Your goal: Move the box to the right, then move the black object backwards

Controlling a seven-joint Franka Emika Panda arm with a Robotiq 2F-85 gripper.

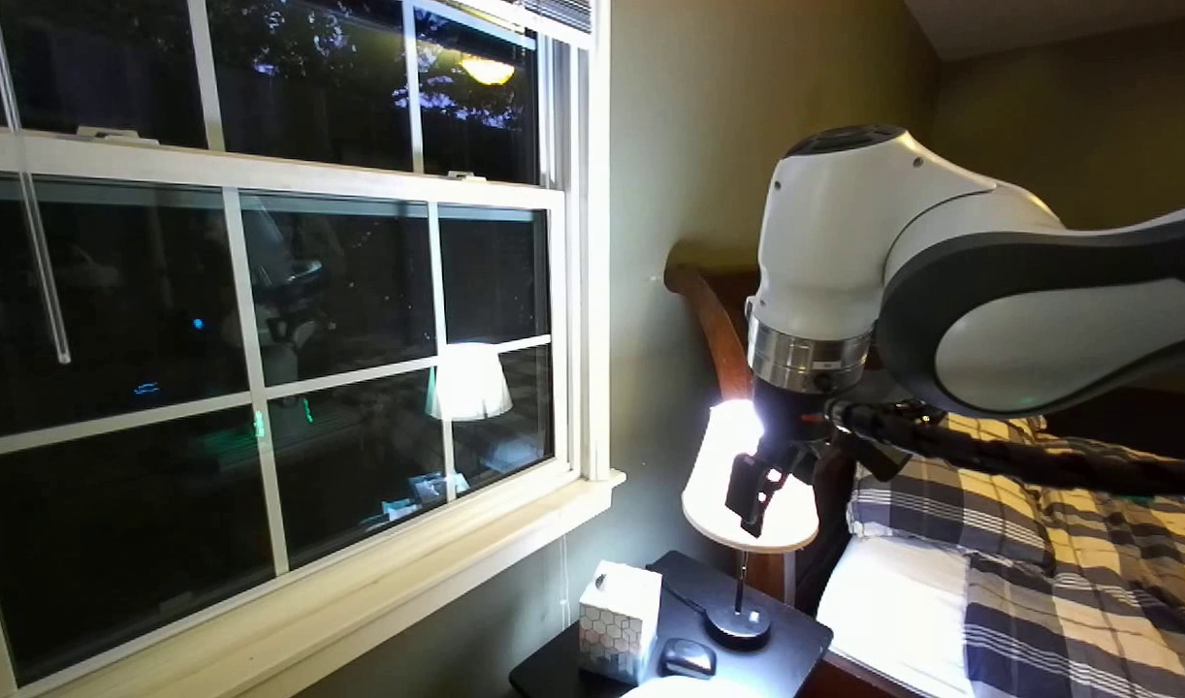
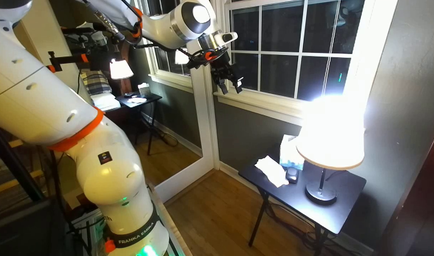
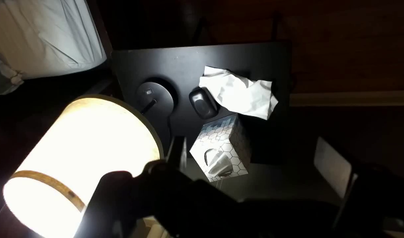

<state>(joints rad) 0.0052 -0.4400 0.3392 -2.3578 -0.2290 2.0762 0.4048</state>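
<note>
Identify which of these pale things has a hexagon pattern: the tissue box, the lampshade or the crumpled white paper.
The tissue box: hexagons show on its faces in the wrist view. The glowing lampshade and crumpled white paper show none.

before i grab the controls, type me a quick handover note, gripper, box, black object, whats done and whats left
Gripper: open, nothing between its fingers, raised above table height.
Box: the hexagon-patterned tissue box, upright on the black table.
Black object: probably the mouse-shaped one, on the table close beside the box, next to a crumpled white sheet.
Done: these pictures can't settle whether the box was moved; neither thing is gripped.
Left: box to the right if still due, then black object backwards. The lit lamp on the same table may crowd the approach.
</note>
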